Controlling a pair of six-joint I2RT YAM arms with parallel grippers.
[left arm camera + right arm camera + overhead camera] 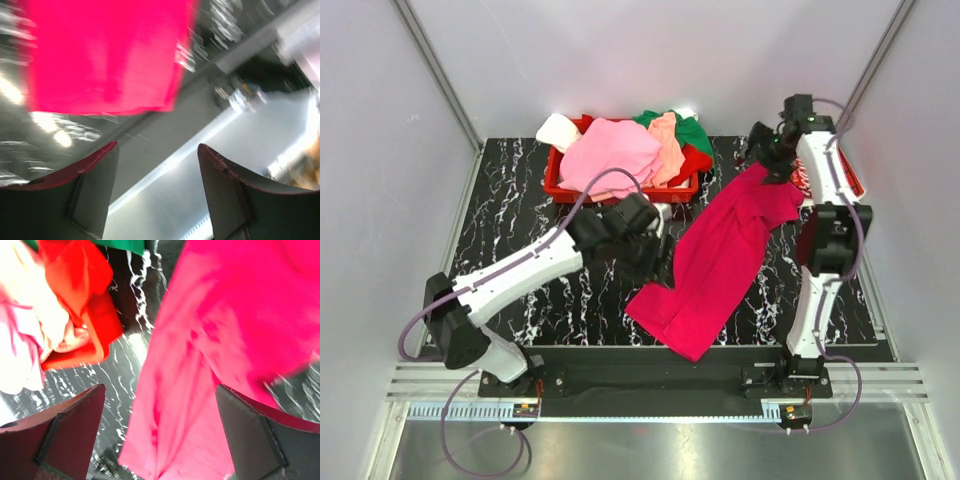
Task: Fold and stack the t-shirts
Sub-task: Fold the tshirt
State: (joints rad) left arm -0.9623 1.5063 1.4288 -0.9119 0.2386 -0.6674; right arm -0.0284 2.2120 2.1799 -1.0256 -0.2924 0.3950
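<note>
Black marble-patterned tabletop (510, 210), boxed in by pale grey walls (620, 50), carried the work. On it the plain magenta cloth t-shirt (720, 250) lay in a long, crumpled diagonal band. Its far end was up near the right back corner and its near end lay spread out close to the front edge at mid-table. It was not yet flat: creases ran along its length.

The right gripper (767, 152) hung over the shirt's far end with its fingers spread wide and holding nothing; its wrist camera looked down between them onto loose cloth. The left gripper (652, 255) stood just beside the shirt's left edge, about halfway along. Its jaws were parted and empty too, and its wrist view showed a straight edge of the shirt beyond them.

The step in hand looked like spreading the shirt before any fold. To do it well, each gripper would pinch a single layer at an outer corner or hem, not a bunched handful. The two would then draw apart evenly until the fabric lay smooth and square to the table edge. Lifting only slightly should keep the cloth from dragging into new wrinkles.

Behind, the red plastic basket (675, 190) at the far middle held other tees heaped together: a pink one (610, 150), a peach one (667, 148), a green one (692, 130), and a white one (558, 130) spilling over its left corner.
</note>
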